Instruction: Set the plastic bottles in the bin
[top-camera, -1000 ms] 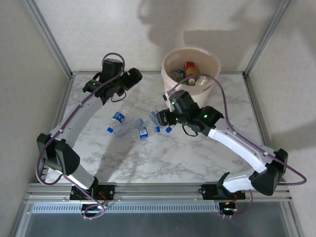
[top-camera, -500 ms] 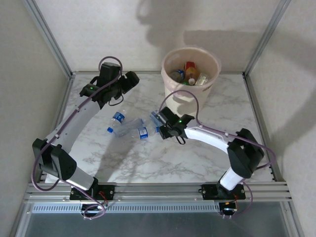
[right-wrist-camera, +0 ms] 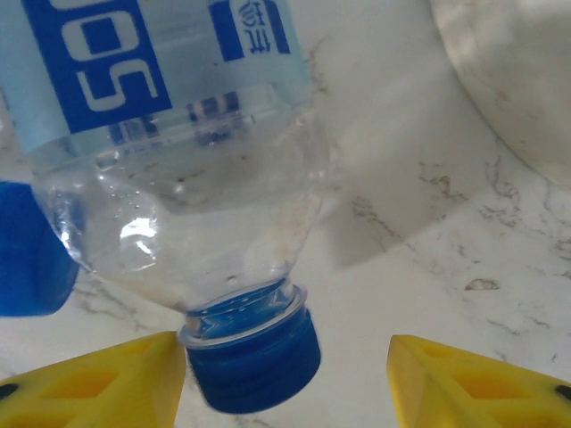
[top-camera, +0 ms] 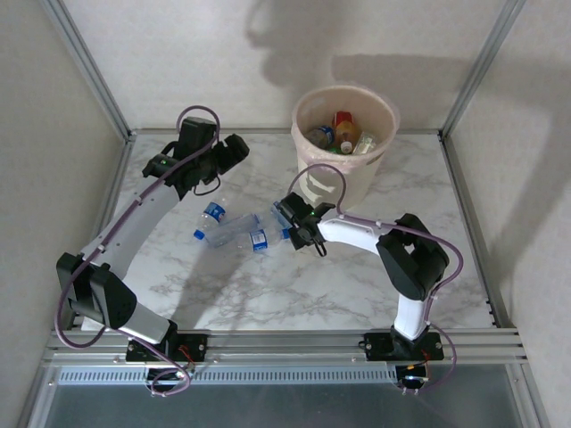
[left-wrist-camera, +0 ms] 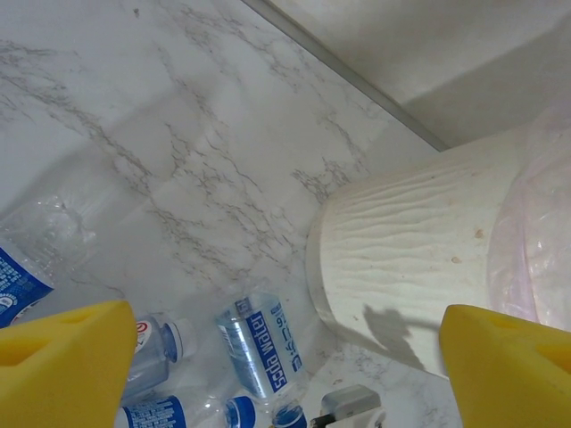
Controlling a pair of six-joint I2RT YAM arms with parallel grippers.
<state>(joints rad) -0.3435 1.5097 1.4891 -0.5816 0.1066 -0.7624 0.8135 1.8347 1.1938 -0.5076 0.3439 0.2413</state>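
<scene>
The marble table (top-camera: pixel 268 285) spreads out in front of me. At its far edge stands the cream bin (top-camera: pixel 379 152), lined with a thin pinkish bag. Inside it lie some bottles (top-camera: pixel 343 129), 1 with a red label and 1 orange.

More crushed clear bottles with blue labels (top-camera: pixel 234 230) lie in a loose cluster on the table, between my 2 arms and to the near left of the bin.

My left pincer (top-camera: pixel 239 148) hangs above the table, to the left of the bin. Its yellow fingers (left-wrist-camera: pixel 67 343) are spread wide with nothing between them.

My right pincer (right-wrist-camera: pixel 286 357) is low at the right end of the cluster, pointed at a clear bottle (right-wrist-camera: pixel 178 178) lying on the marble. My jaws are released, 1 on each side of its blue cap (right-wrist-camera: pixel 254 357). The left finger sits just beside the cap, and the right finger stands apart from it.
</scene>
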